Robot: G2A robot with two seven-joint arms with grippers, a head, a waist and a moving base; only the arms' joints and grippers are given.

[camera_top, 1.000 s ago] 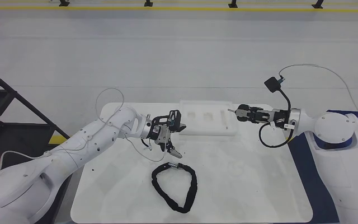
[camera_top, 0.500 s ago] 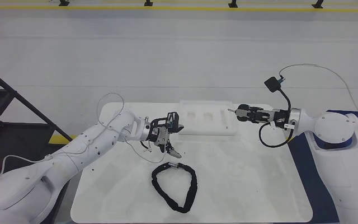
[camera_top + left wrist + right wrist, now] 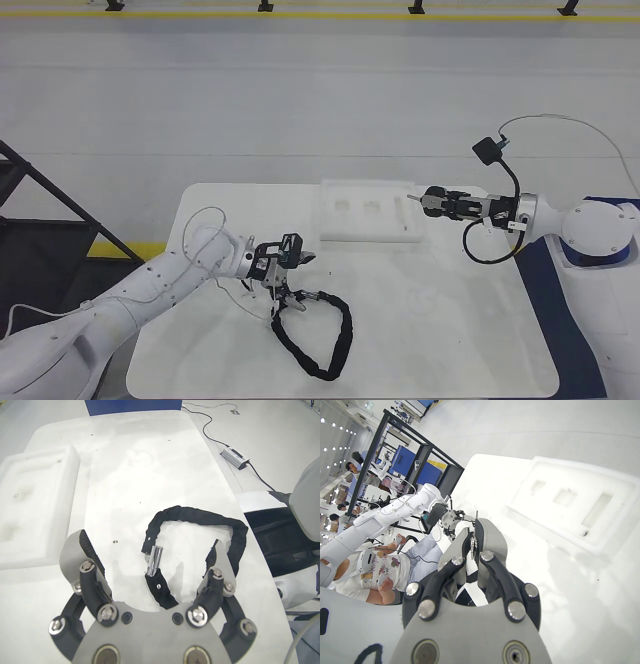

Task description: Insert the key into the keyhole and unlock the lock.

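A black fabric-covered chain lock (image 3: 322,340) lies in a loop on the white table (image 3: 440,320), its chrome lock cylinder (image 3: 155,560) joining the two ends. My left gripper (image 3: 150,550) hovers low over that cylinder, open, with one finger on each side of it and nothing held. In the top view the left gripper (image 3: 283,290) is at the loop's left end. My right gripper (image 3: 472,540) is held above the table's far right, shut on the key (image 3: 473,543), whose thin blade sticks out past the fingertips. From above the right gripper (image 3: 428,197) is beside the foam tray.
A white foam tray (image 3: 365,210) with several recesses sits at the back middle of the table. A black cable loops from the right arm's wrist (image 3: 490,235). A black frame (image 3: 40,190) stands off the table's left side.
My left arm has swung down and toward the table's front, from above the table near the foam tray to the lock's cylinder end. The right arm has kept still.
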